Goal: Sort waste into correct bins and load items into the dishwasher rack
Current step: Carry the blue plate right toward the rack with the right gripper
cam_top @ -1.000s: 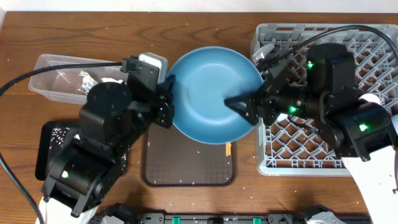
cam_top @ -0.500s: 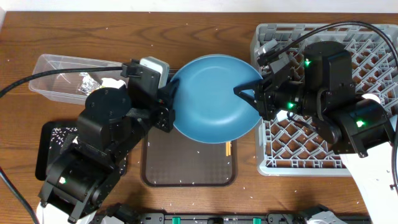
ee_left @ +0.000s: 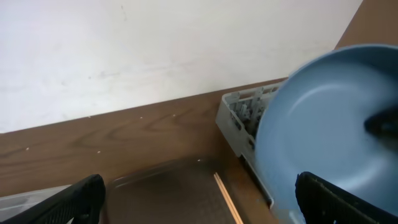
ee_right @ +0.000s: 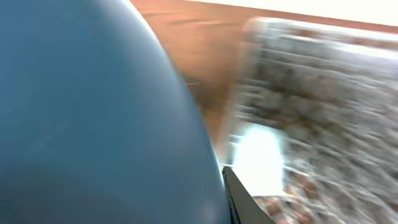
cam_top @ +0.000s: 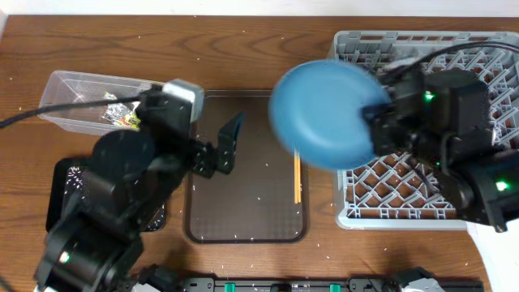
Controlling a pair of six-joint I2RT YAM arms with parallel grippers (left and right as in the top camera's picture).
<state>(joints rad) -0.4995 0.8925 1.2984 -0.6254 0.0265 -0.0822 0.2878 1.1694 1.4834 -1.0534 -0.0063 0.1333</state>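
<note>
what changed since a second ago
The left gripper opened and let go of the large round blue plate; the right gripper closed on its rim and carried it right, over the edge of the grey lattice dishwasher rack, uncovering thin wooden chopsticks. Unmoved: brown serving tray, rack, clear plastic tub.
</note>
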